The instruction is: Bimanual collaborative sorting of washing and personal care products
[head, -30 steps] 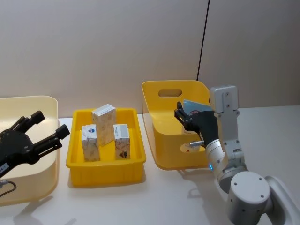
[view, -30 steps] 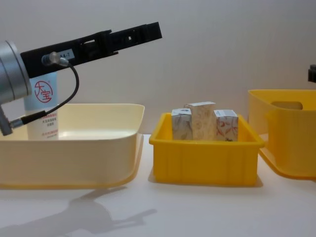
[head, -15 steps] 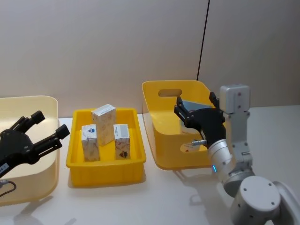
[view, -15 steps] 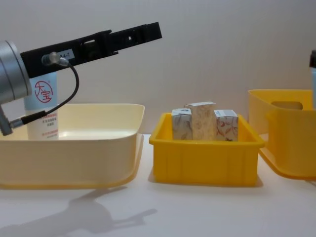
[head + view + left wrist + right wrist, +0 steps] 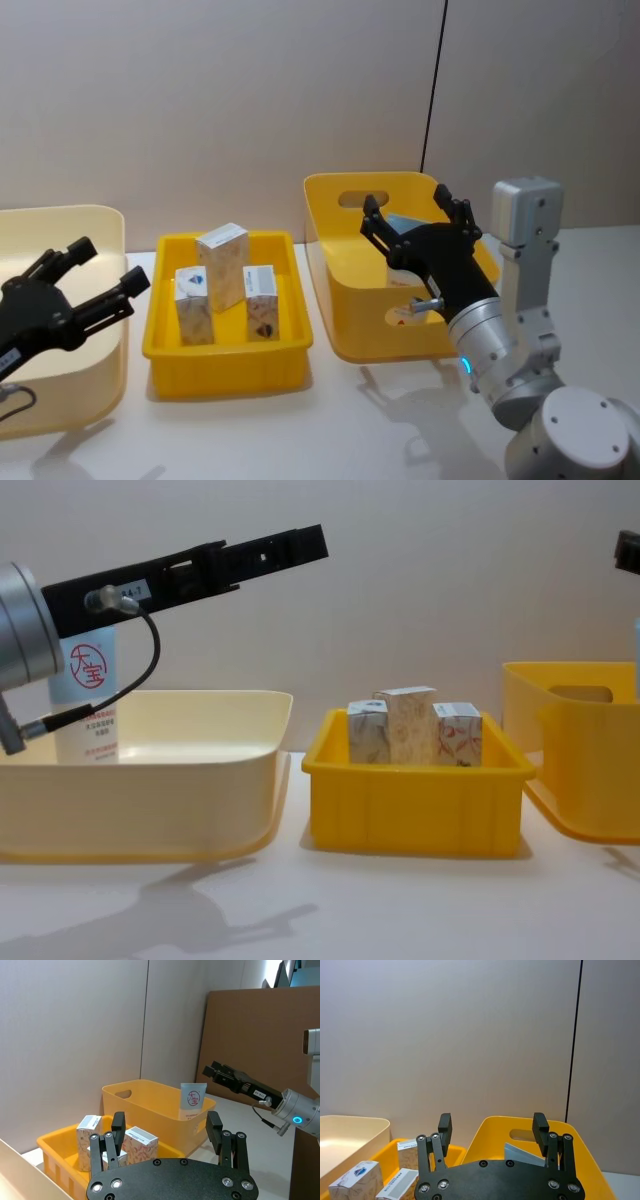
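As left gripper (image 5: 108, 263), right gripper (image 5: 408, 205) hang spread, empty, I judge sorting near done: cartons (image 5: 225, 265) trayed, tubes (image 5: 193, 1101) binned.

Cream bin (image 5: 60, 212): pale, plain. Middle tray (image 5: 225, 360): bright yellow. Handled bin (image 5: 345, 260): yellow, a shade more orange.
Tube in cream bin (image 5: 88, 695): light blue, red circular logo, red print beneath. Tube in handled bin (image 5: 193, 1101): light blue, red circle logo.
Centre carton (image 5: 222, 262): tan, fine leaf pattern, white top. Left carton (image 5: 194, 305): white, grey leaves, blue mark on top. Right carton (image 5: 457, 735): white, red-orange leaves.
Left gripper (image 5: 108, 263) and right gripper (image 5: 410, 212): matt black. Right arm (image 5: 490, 345): silver-grey, small blue light.
Table (image 5: 350, 420): white. Wall (image 5: 200, 100): grey-beige
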